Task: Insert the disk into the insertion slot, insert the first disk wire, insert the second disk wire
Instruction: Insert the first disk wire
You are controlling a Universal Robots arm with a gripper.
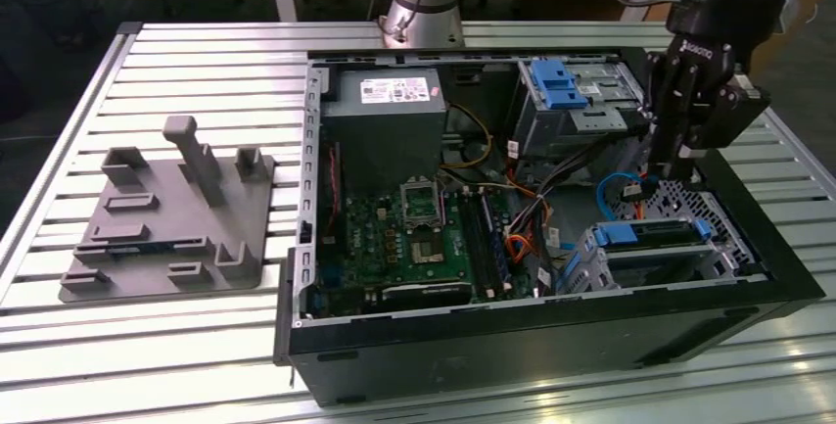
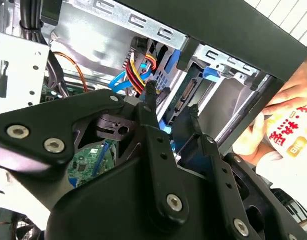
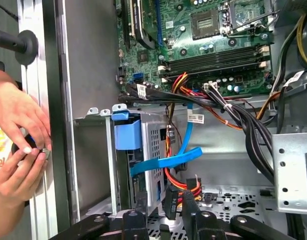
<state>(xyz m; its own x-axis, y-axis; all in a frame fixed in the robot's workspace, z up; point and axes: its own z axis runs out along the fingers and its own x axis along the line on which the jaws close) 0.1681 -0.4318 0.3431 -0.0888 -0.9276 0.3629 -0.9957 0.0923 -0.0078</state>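
Observation:
The disk [image 1: 653, 235], silver in its blue carrier, lies inside the insertion slot [image 1: 712, 265], a perforated metal cage at the case's front corner on the exterior view's right. My gripper [image 1: 679, 171] hangs just behind the cage, open. In both wrist views its fingers stand apart facing the disk's connector end [image 2: 186, 94]. The dark plug [image 3: 171, 200] of the red, yellow and orange wire bundle [image 2: 138, 70] sits close by my gripper [image 3: 166, 200]; whether a finger touches it is unclear. The second disk wire [image 3: 166, 161], flat and blue, hangs loose across the cage wall [image 3: 153, 135].
A person's hands [image 3: 18, 130] work at the outside of the case wall beside the cage. A thick black cable bundle [image 3: 243, 120] crosses above the cage. The motherboard [image 1: 418, 228], power supply [image 1: 386, 101] and a taller bay with a blue latch [image 1: 555, 86] fill the case. A grey fixture plate [image 1: 170, 218] lies on the table.

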